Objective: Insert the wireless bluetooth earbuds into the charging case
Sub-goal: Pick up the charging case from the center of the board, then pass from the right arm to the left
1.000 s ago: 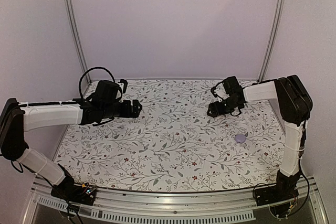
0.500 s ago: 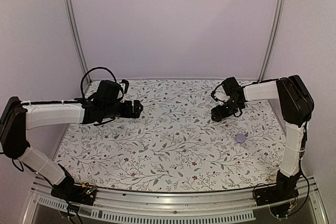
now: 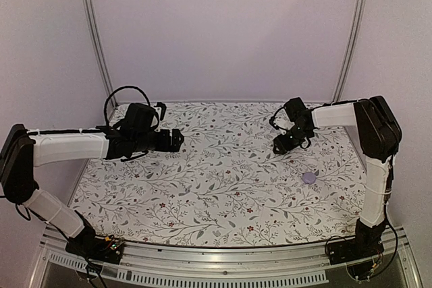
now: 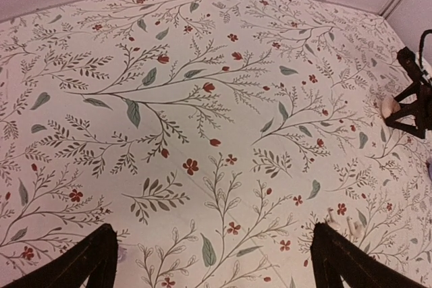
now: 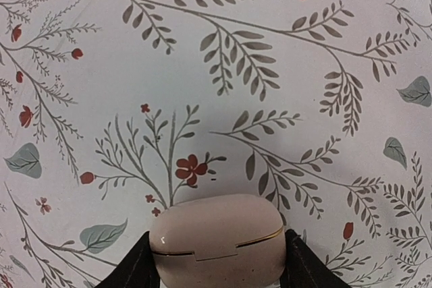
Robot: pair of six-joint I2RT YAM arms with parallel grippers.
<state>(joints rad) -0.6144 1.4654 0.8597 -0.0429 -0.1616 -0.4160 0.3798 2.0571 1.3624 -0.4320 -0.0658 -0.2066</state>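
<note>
On the left side of the white desk with a leaf and red flower print (image 3: pixel 223 197), the black left end effector (image 3: pixel 174 139) points to the right. Its two fingers (image 4: pixel 88 264) stand wide apart and hold nothing. Only the printed desk shows between them.

The two tiny pale earbuds (image 4: pixel 332 219) lie side by side on the desk. In the left wrist view they are just beside the tip of the finger on the right, a bit ahead of it. They are not between the fingers.

Far to the right, well apart from the earbuds, the black right end effector (image 3: pixel 280 145) squeezes a smooth cream rounded case (image 5: pixel 216 234) from both sides. The lid of the case is closed, with a thin gold line along the seam. I cannot tell if the case touches the desk.

Nearer the front edge, below the right end effector in the top view, a small round purple case (image 3: pixel 309 177) sits alone on the desk, not touching any other thing.
</note>
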